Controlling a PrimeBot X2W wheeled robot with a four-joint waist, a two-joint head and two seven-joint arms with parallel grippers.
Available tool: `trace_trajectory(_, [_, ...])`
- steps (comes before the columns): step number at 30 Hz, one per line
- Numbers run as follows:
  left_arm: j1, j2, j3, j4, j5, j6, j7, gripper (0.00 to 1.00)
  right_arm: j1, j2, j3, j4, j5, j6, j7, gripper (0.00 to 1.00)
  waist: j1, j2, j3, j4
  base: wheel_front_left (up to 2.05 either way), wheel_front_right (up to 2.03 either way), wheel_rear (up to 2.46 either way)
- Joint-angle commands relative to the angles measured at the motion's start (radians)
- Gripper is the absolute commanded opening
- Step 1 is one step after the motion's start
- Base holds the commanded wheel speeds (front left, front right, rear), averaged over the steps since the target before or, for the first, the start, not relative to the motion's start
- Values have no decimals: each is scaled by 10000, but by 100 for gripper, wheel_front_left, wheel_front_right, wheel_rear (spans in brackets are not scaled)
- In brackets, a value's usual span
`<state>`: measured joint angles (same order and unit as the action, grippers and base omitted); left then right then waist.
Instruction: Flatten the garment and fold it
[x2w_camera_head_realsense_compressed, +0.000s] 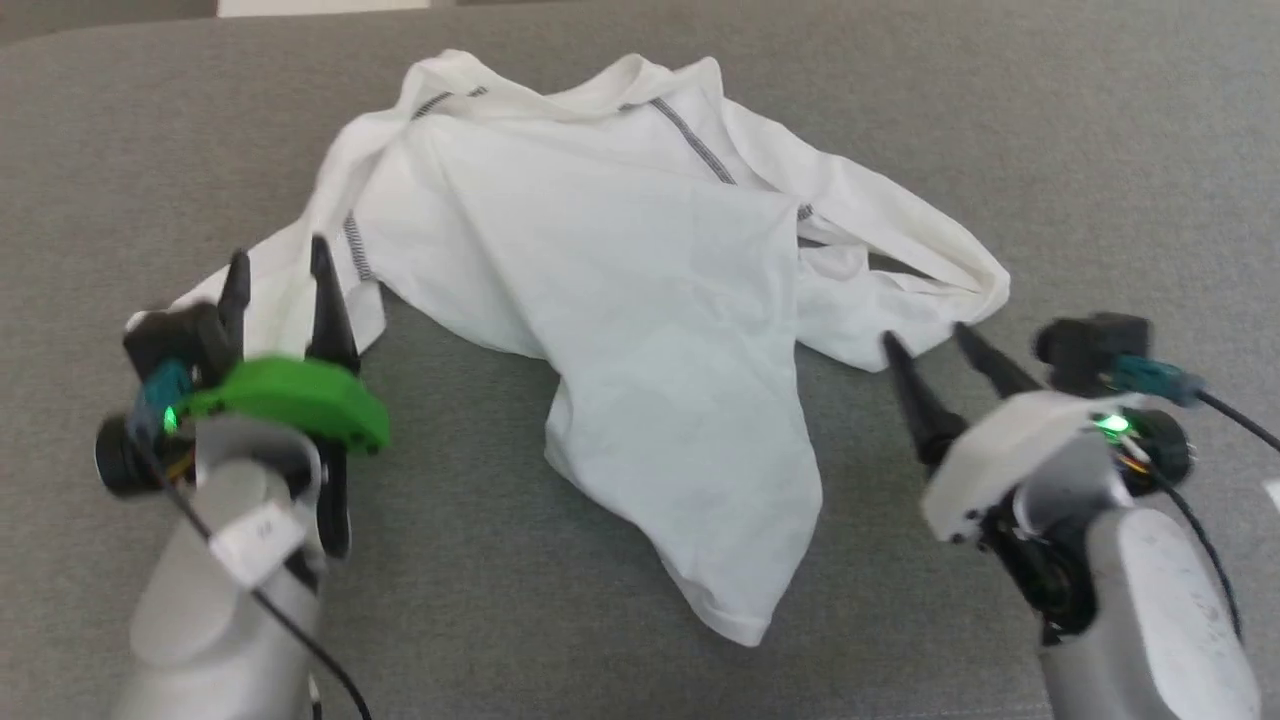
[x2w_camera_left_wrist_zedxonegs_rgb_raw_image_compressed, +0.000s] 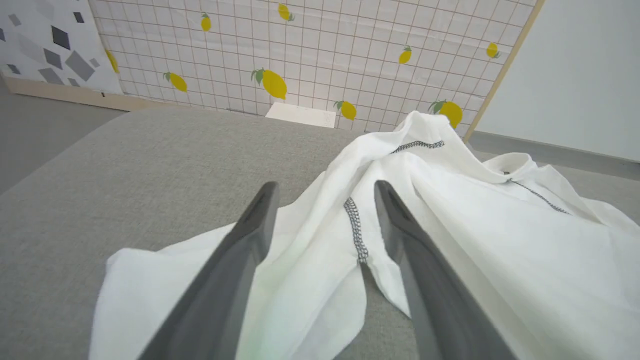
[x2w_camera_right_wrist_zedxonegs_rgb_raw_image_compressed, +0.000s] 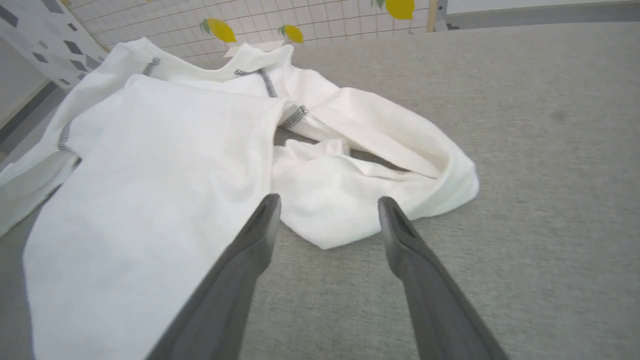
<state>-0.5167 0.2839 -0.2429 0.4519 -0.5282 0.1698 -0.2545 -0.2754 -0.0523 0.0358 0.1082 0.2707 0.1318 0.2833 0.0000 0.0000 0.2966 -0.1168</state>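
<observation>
The garment (x2w_camera_head_realsense_compressed: 620, 300) lies crumpled on the grey surface (x2w_camera_head_realsense_compressed: 1100, 150), spread between the two grippers and reaching past their fingertips, with its round neck at the far side, well beyond both of them. The left gripper (x2w_camera_head_realsense_compressed: 278, 270) has its two dark fingers apart and clamps nothing. In the left wrist view white fabric lies under and between the fingers, and a strip of dark zigzag stitching (x2w_camera_left_wrist_zedxonegs_rgb_raw_image_compressed: 356, 230) runs down the gap between them, closer to the finger on that view's right. The sleeve end spreads flat on the surface below and to the outer side of this gripper. The right gripper (x2w_camera_head_realsense_compressed: 925, 340) also stands with its fingers apart and empty. Its tips point at the bunched, folded-over sleeve (x2w_camera_right_wrist_zedxonegs_rgb_raw_image_compressed: 360, 165) just ahead of them, and bare surface shows beneath the fingers. To the inner side of the right gripper, the body of the garment runs in a broad smooth panel that narrows to a hem corner (x2w_camera_head_realsense_compressed: 740, 620), nearer the robot than either gripper's fingertips. Beyond the garment, far ahead of the left gripper, stands a gridded panel printed with yellow lemons (x2w_camera_left_wrist_zedxonegs_rgb_raw_image_compressed: 272, 82).
</observation>
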Motion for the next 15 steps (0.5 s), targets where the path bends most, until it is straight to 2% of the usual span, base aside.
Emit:
trace_trajectory(1, [664, -90, 204, -492, 125, 171, -66, 100, -425, 20, 351, 155, -107, -11, 337, 100, 0, 0, -335, 370, 0, 0, 0])
trace_trajectory(7, [2392, -405, 619, -1980, 373, 450, -70, 100, -1974, 20, 1272, 1653, -670, -11, 1619, 100, 0, 0, -145, 630, 0, 0, 0])
trace_trajectory(15, [2602, -585, 591, -2412, 569, 399, -71, 100, -3248, 20, 1920, 4094, -1008, -11, 3013, 100, 0, 0, 92, 1011, 0, 0, 0])
